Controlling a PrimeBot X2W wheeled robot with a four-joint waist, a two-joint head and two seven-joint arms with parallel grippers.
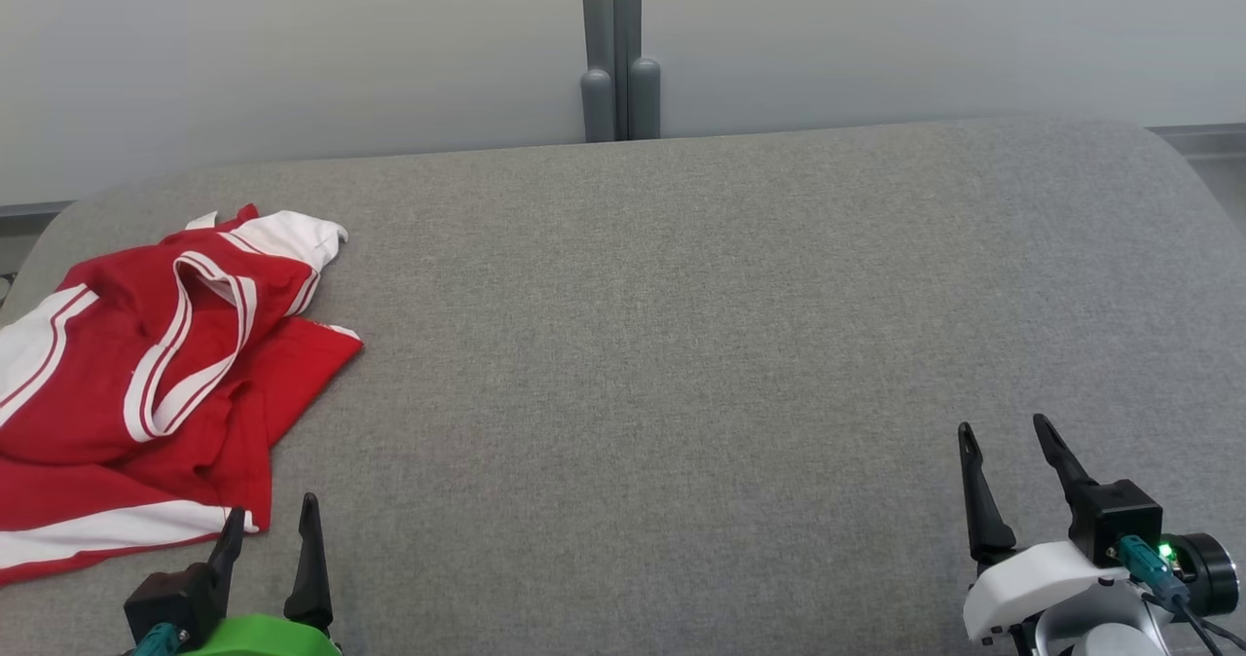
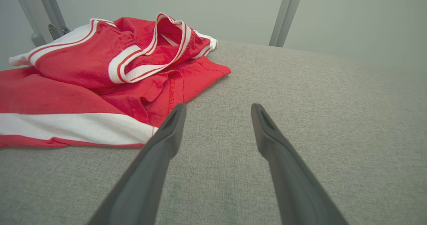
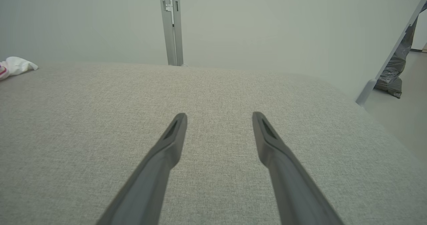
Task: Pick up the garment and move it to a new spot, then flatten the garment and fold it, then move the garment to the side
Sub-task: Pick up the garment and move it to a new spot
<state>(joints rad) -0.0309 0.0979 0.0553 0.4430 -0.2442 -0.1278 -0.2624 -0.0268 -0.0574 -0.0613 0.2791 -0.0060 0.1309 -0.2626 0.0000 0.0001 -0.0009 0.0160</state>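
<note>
The garment (image 1: 146, 364), red with white bands and striped trim, lies crumpled in a loose heap at the far left of the grey fabric-covered worktop (image 1: 681, 345), its left part running off the edge of the head view. In the left wrist view the garment (image 2: 83, 68) shows a raised loop of striped trim on top and a broad white band along its near edge. The left end effector (image 1: 272, 510) sits just beside the garment's near corner, fingers spread wide and holding nothing; in its own view the left end effector (image 2: 218, 106) has one finger overlapping the red hem, though contact cannot be told. The right end effector (image 1: 1005, 427) is well apart at the lower right, also spread wide and empty above bare fabric. Behind the worktop a grey post (image 1: 613, 53) stands between pale wall panels.
</note>
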